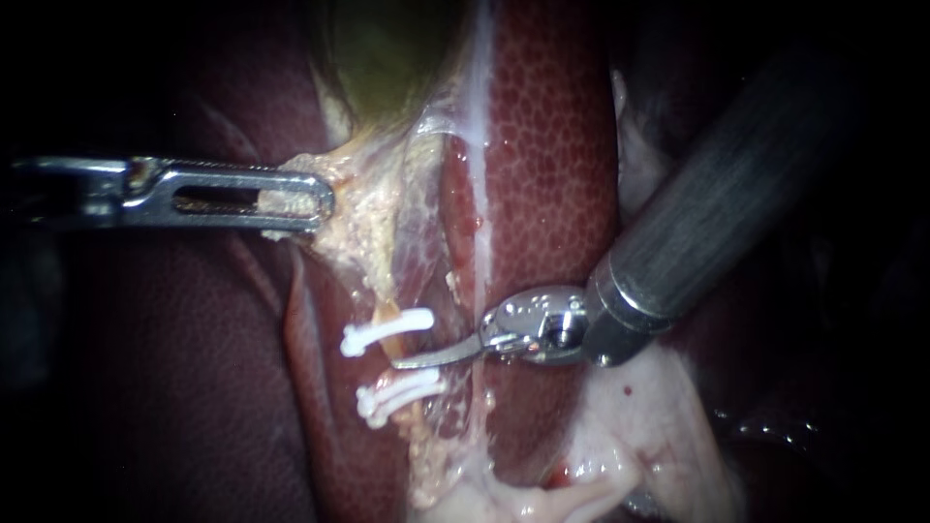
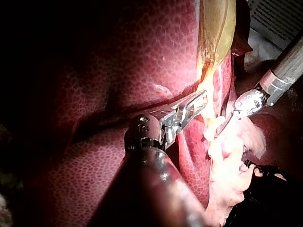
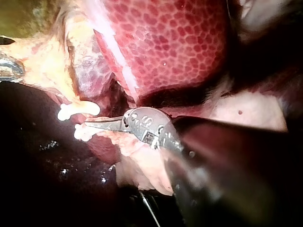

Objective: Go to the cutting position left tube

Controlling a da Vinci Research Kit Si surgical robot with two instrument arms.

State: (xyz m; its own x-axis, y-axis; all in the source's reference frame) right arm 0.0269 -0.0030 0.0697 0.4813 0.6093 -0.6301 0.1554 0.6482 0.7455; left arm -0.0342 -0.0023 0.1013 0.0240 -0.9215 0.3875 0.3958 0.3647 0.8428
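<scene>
Nearest the camera, the right instrument comes in from the upper right over pale fatty tissue. Its pincer is two thin blades lying together as one sliver with no gap, and they hold nothing. The blade tip sits between three white clips, one above it and two side by side below it. It reaches the left tube, the thin strand that all three clips cross and that runs down along the liver's edge. The right wrist view shows the same, with the blades pointing into the space between the clips.

Farther back, the left instrument comes in level from the left. Its slotted pincer is clamped on yellowish-white tissue just under the gallbladder. Beside both, the mottled red liver fills the background.
</scene>
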